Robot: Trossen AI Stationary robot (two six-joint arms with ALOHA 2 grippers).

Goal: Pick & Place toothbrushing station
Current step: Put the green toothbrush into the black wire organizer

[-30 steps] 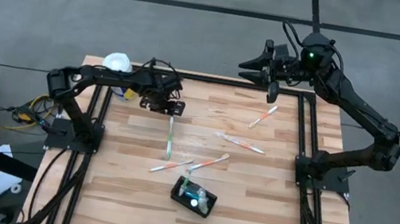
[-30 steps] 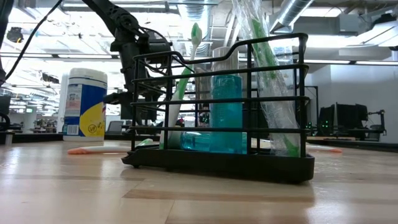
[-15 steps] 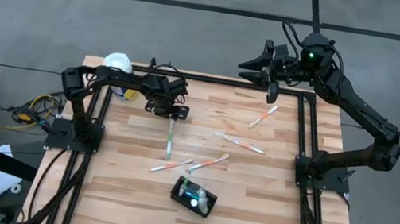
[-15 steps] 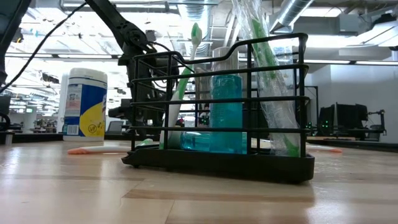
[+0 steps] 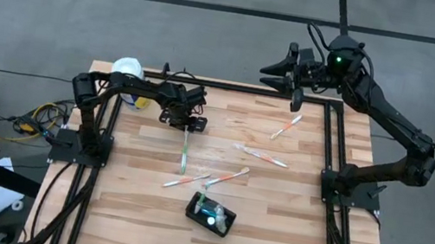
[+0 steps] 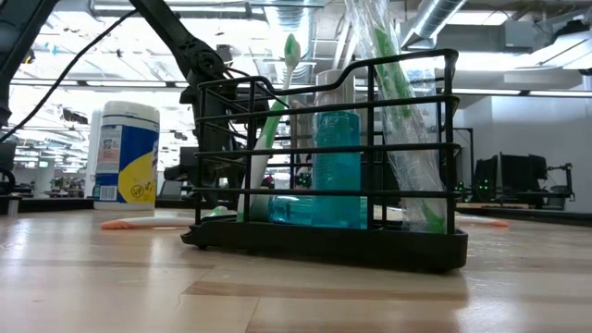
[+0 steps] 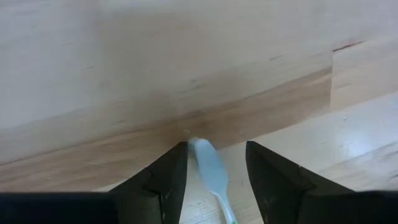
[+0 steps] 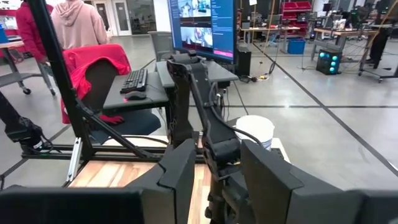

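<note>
The toothbrushing station (image 5: 210, 215) is a black wire holder near the table's front, standing on its base; in the low view (image 6: 324, 157) it holds a teal cup and a green toothbrush. A green toothbrush (image 5: 184, 150) lies flat on the table's left half. My left gripper (image 5: 189, 126) is open and low over that brush's far end; in the left wrist view (image 7: 214, 180) the fingers stand on either side of the pale brush head (image 7: 206, 163) without touching it. My right gripper (image 5: 282, 73) is open and empty, raised beyond the table's far edge (image 8: 217, 180).
Loose toothbrushes lie at mid-table: four, all orange-white (image 5: 286, 126). A white-lidded canister (image 5: 128, 67) stands at the far left corner, also in the low view (image 6: 127, 153). People and desks show beyond the table (image 8: 74, 25).
My left gripper has moved a little toward the table's right edge and down, ending over the far end of the green toothbrush. The toothbrush and the station have stayed where they were.
</note>
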